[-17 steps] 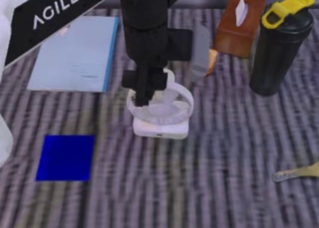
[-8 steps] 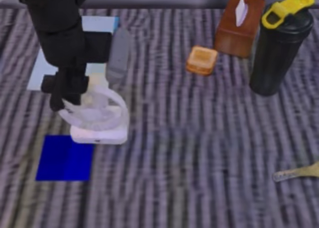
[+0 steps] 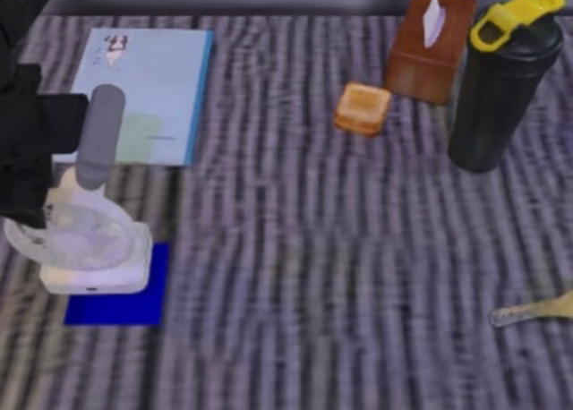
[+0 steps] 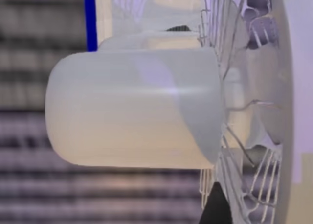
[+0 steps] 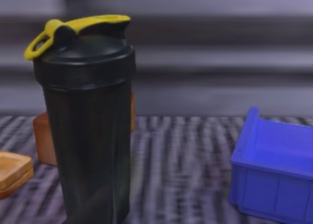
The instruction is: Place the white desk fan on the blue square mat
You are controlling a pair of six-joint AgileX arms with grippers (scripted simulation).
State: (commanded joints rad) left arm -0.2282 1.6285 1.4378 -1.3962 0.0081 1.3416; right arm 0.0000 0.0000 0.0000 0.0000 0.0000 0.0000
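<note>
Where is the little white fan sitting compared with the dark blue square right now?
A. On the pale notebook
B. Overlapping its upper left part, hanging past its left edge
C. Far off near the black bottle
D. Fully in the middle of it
B: in the top view, the white desk fan covers the upper left of the blue square mat and juts past its left edge.

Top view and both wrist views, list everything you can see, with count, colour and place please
desk fan: one, white, held over the left part of the mat, table's left
mat: one, deep blue, front left
notebook: one, pale blue, back left
toast: one, golden, back centre
tissue box: one, brown, back right
shaker bottle: one, black with yellow lid, back right
spoon: one, tan, right edge
crate: one, blue, right wrist view only
left gripper: black, at the fan
right gripper: not in view
</note>
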